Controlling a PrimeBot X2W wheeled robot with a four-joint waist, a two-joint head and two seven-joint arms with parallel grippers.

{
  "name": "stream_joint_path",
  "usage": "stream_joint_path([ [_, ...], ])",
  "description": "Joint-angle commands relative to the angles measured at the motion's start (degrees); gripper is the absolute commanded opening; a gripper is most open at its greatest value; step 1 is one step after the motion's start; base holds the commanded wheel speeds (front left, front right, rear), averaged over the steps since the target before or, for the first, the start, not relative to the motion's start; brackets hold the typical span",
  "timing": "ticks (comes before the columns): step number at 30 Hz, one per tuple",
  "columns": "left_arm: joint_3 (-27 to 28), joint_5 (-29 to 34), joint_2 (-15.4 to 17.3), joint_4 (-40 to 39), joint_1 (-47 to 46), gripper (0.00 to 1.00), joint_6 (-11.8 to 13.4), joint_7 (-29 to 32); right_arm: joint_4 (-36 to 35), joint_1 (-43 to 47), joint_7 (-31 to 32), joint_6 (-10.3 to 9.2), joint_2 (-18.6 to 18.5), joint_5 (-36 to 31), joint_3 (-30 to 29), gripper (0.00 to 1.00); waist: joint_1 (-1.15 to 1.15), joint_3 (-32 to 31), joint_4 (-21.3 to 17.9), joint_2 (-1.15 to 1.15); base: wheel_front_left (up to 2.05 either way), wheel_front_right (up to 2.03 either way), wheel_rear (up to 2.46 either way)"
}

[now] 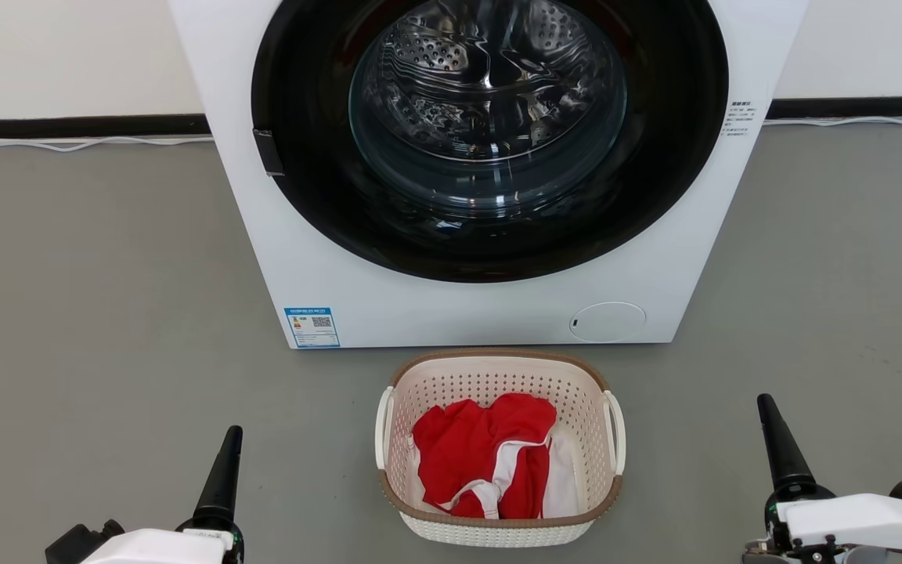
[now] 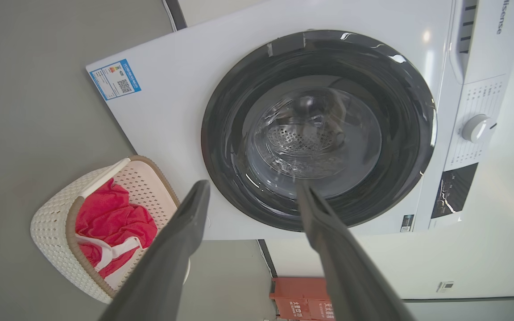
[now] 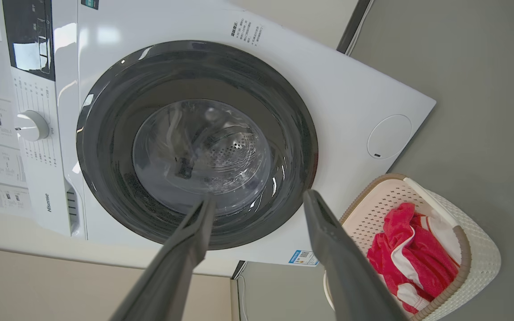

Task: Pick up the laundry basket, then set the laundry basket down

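Hovering nearest me, the left hand [image 2: 250, 187] and the right hand [image 3: 259, 196] are both spreading wide, gripping nothing. The laundry basket [image 1: 490, 384] is sitting on the floor [image 1: 106, 352] between them, just in front of the washer [image 1: 451, 305], so lifting and setting down are both looking undone. It is showing cream perforated walls, a brown rim and white handles, and is holding red-and-white clothes [image 1: 482, 446].
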Motion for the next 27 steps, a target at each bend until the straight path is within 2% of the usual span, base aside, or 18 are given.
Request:
stream_joint_path([
  [1,0.2,2.7,0.4,-1.5,-1.5,1.0,0.4,-0.7,-2.4,-0.6,-0.9,0.17,-0.8,-3.7,0.7,1.0,-0.01,0.0,0.1,0.0,0.0,0.0,0.0],
  [27,-0.8,25.6,0.6,-1.8,-0.8,1.0,1.3,-4.9,-3.3,0.1,-5.1,0.26,-1.3,-27.4,2.0,1.0,-0.01,-0.7,0.8,0.0,0.0,0.0,0.0],
])
